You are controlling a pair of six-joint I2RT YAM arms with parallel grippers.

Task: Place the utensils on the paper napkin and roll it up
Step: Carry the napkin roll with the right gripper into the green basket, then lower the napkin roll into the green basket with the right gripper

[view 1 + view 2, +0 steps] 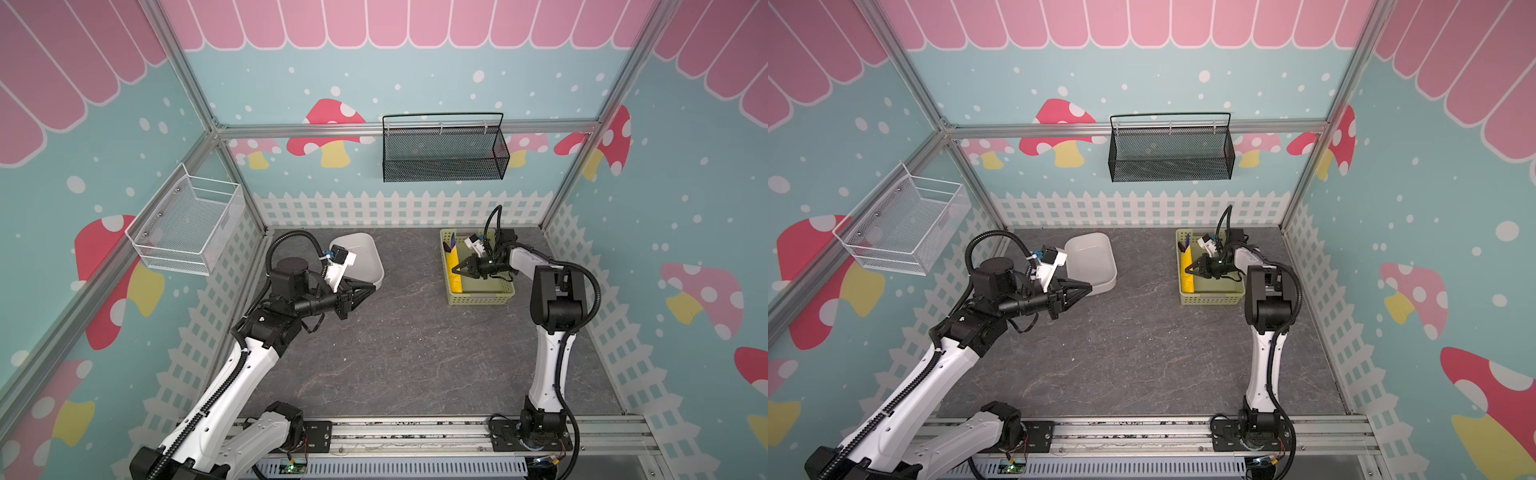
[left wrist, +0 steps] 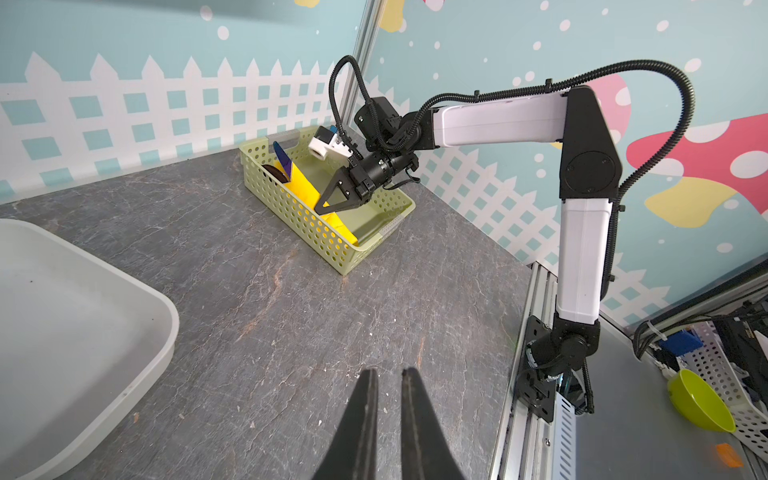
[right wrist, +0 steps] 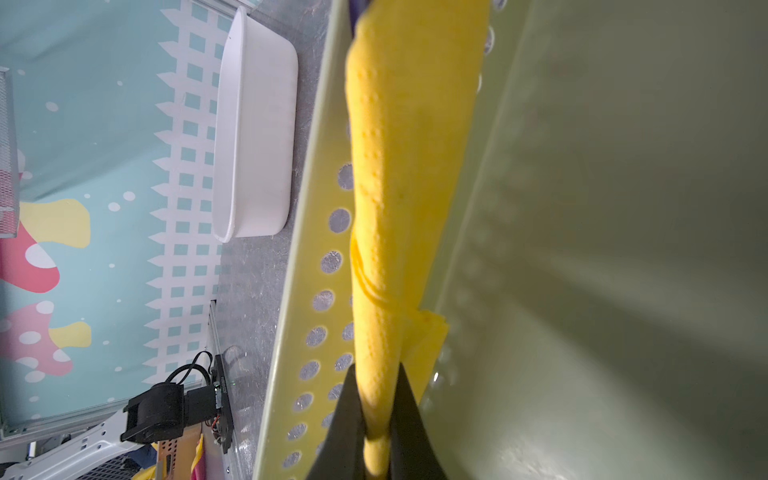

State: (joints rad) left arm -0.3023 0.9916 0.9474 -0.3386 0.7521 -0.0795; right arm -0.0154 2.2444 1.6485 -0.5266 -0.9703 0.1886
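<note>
Top views: my right gripper [image 1: 455,270] is over the green basket [image 1: 482,300], at the far right of the table [image 1: 415,353], jaws pinched on the paper napkin [image 1: 456,284]. The napkin is a narrow yellow roll lying along the basket's left wall. The dark utensils [image 1: 448,247] poke out of its far end. My left gripper [image 1: 372,286] is up off the table beside the white tub [image 1: 365,249], tips drawn to a point, carrying nothing. Both top views show the same layout.

Left wrist: my left gripper [image 2: 388,372] has its jaws nearly together with a thin gap, nothing between them, grey table below. Across the table my right gripper [image 2: 320,210] is closed on the yellow roll [image 2: 303,187] inside the basket [image 2: 291,208], purple utensil ends [image 2: 282,158] sticking out.

Right wrist: my right gripper [image 3: 377,365] is clamped partway along the napkin roll [image 3: 399,166]. The roll leans against the perforated basket wall [image 3: 307,249]. How many utensils are inside the roll I can't tell.
</note>
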